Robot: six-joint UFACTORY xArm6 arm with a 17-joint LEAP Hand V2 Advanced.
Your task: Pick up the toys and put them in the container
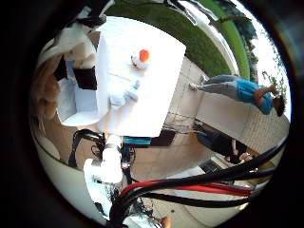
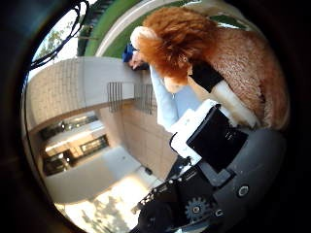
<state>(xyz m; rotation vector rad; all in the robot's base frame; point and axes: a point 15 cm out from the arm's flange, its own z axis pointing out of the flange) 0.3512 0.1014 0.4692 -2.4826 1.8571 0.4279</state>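
Observation:
A plush lion (image 2: 194, 39) with an orange mane and tan body fills much of the thumb side view, close against the palm. My right hand (image 2: 214, 131) has its white and black fingers curled round it, high above the ground. Its tan fur (image 1: 45, 90) also shows in the little finger side view. Far below stands a white table (image 1: 156, 85). On it lie a small white toy with an orange top (image 1: 141, 58) and a pale blue and white toy (image 1: 124, 96). A white container (image 1: 78, 107) sits beside the table, partly hidden by the lion and my fingers.
The arm's white base (image 1: 109, 164) stands by the table's near edge on tan paving (image 1: 183, 118). A green lawn (image 1: 190, 40) lies beyond the table. A pale brick wall (image 2: 63, 92) and a metal rack (image 2: 116, 94) border the yard.

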